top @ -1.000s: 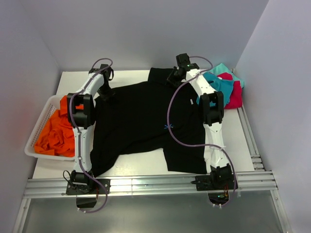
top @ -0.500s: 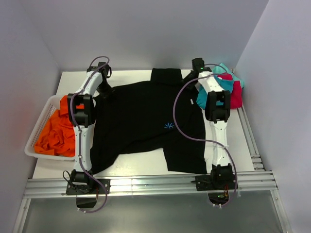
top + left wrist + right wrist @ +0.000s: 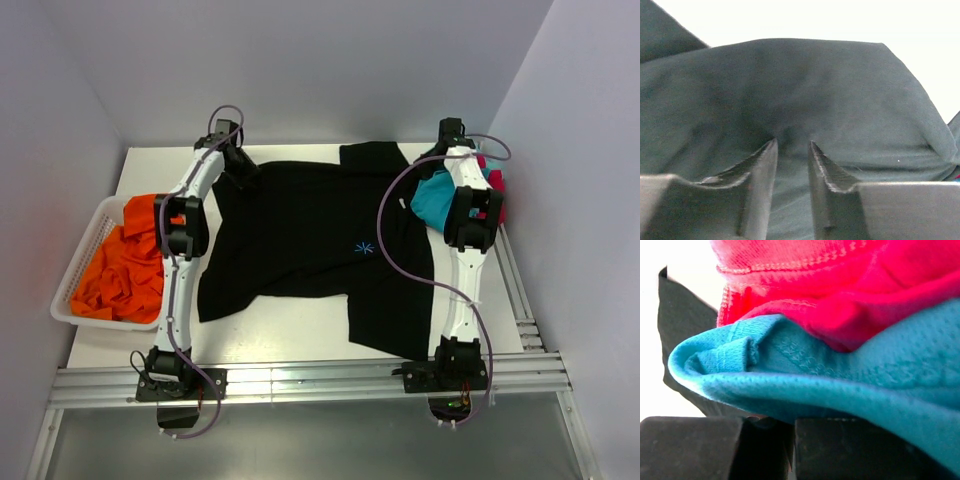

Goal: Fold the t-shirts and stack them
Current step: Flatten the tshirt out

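None folded yet: black shirt (image 3: 300,230) spread flat, left gripper (image 3: 791,145) open at its far edge, right gripper (image 3: 792,422) nearly closed, hold unclear; teal (image 3: 435,197), pink (image 3: 495,195) right of it, orange (image 3: 125,270) left.

You have shirts in four colours: one black shirt (image 3: 300,230), one teal shirt (image 3: 435,197), one pink-red shirt (image 3: 494,182), one orange heap (image 3: 125,270), its shirt count unclear. One basket (image 3: 92,232). Two arms: left arm (image 3: 178,290), right arm (image 3: 462,290). One table (image 3: 290,330).
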{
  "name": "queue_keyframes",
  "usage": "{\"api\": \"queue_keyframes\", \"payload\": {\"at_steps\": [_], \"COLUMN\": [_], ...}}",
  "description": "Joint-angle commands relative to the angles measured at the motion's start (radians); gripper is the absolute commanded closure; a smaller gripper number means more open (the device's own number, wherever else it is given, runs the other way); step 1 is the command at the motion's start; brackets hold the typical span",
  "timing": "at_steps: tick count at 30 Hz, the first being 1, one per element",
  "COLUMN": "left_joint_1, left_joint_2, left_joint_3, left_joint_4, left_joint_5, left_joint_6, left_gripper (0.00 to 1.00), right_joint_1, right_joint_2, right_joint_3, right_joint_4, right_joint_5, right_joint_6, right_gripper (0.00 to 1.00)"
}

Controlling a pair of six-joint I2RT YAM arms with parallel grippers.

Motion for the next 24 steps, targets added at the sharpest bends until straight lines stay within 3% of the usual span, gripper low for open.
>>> {"api": "queue_keyframes", "payload": {"at_steps": [1,2,4,5,7,8,10,16,24], "left_joint_1": [-0.011,-0.007,0.012,0.021,0.048,0.059,0.09,0.182,0.223], "left_joint_2": [0.002,-0.044,-0.083,-0.118,-0.149,-0.185,-0.259,-0.41,-0.244], "left_joint_3": [-0.05,-0.061,-0.05,-0.031,-0.004,0.015,0.01,-0.124,-0.107], "left_joint_4": [0.099,0.116,0.144,0.15,0.151,0.151,0.144,0.112,-0.002], "left_joint_5": [0.003,-0.003,-0.019,-0.02,-0.026,-0.028,-0.057,-0.186,-0.283], "left_joint_6": [0.034,0.041,0.046,0.041,0.035,0.035,0.043,0.084,0.11], "left_gripper": [0.55,0.4,0.29,0.22,0.18,0.16,0.15,0.14,0.24], "right_joint_1": [-0.012,-0.012,-0.011,-0.008,-0.006,-0.003,-0.003,-0.003,0.015], "right_joint_2": [0.009,0.006,-0.012,-0.018,-0.041,-0.052,-0.107,-0.346,-0.673], "right_joint_3": [0.0,-0.012,-0.021,-0.017,-0.003,0.011,0.015,-0.079,-0.405], "right_joint_4": [0.041,0.058,0.105,0.116,0.147,0.154,0.177,0.184,0.133], "right_joint_5": [-0.03,-0.097,-0.144,-0.182,-0.207,-0.216,-0.236,-0.253,-0.238], "right_joint_6": [-0.04,-0.042,-0.039,-0.037,-0.025,-0.022,-0.005,0.018,-0.025], "right_gripper": [1.0,1.0,1.0,0.93,0.83,0.69,0.59,0.58,0.63]}}
